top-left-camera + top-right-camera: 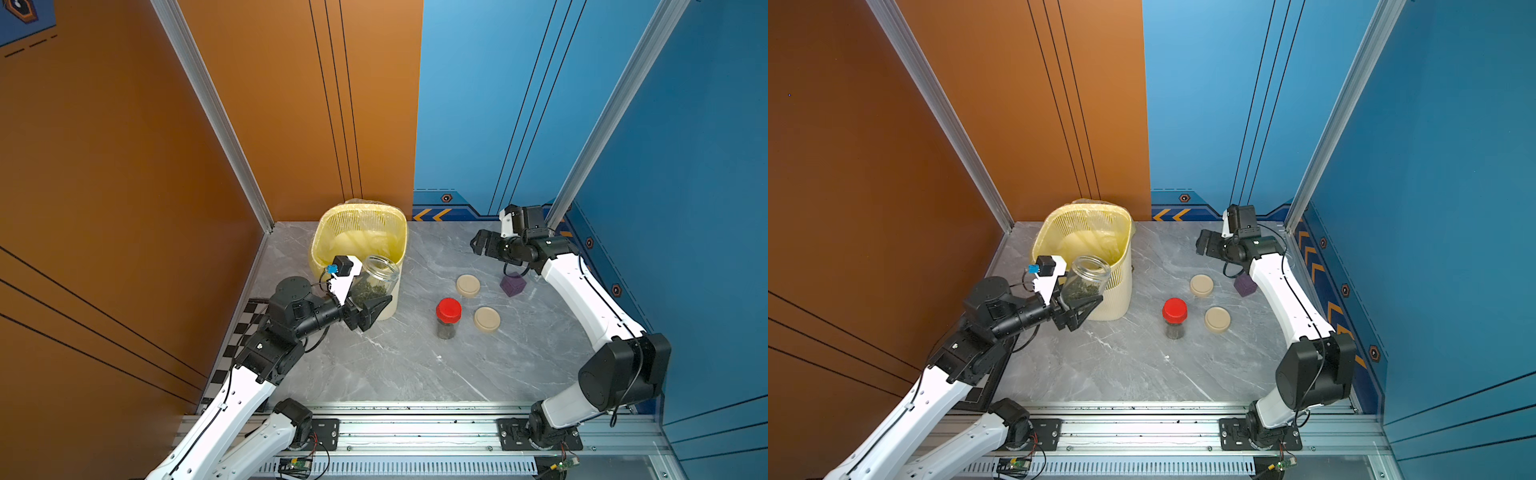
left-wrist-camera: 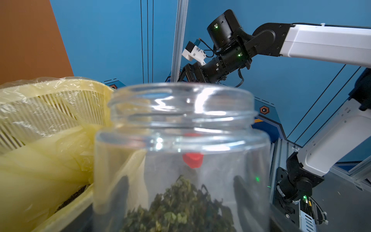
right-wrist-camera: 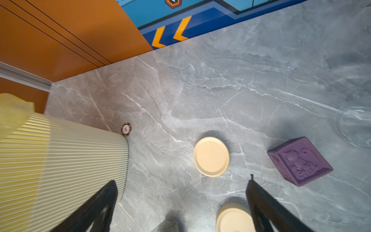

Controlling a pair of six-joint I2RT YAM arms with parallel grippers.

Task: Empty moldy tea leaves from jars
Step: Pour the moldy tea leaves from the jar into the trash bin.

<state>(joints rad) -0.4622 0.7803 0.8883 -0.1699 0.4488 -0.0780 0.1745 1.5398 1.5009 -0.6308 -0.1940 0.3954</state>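
My left gripper point(image 1: 365, 297) is shut on a lidless clear glass jar point(image 1: 377, 276), which is nearly upright beside the bin's near rim. Dark green tea leaves point(image 2: 176, 209) lie heaped in the jar's bottom, and the fingers point(image 2: 120, 192) show through the glass on either side. A second jar point(image 1: 447, 318) with a red lid stands upright at the table's middle, with dark leaves inside. Two beige lids point(image 1: 468, 285) point(image 1: 486, 319) lie flat to its right. My right gripper point(image 1: 478, 243) hovers open and empty at the back right, above the lids point(image 3: 211, 156).
A cream slatted bin point(image 1: 320, 237) lined with a yellow bag stands at the back left, with dark crumbs in the bag point(image 2: 74, 195). A purple cube point(image 1: 512, 284) sits under the right arm. A clear glass rim point(image 3: 355, 126) shows beside the cube. A small chip point(image 3: 126, 129) leans on the bin.
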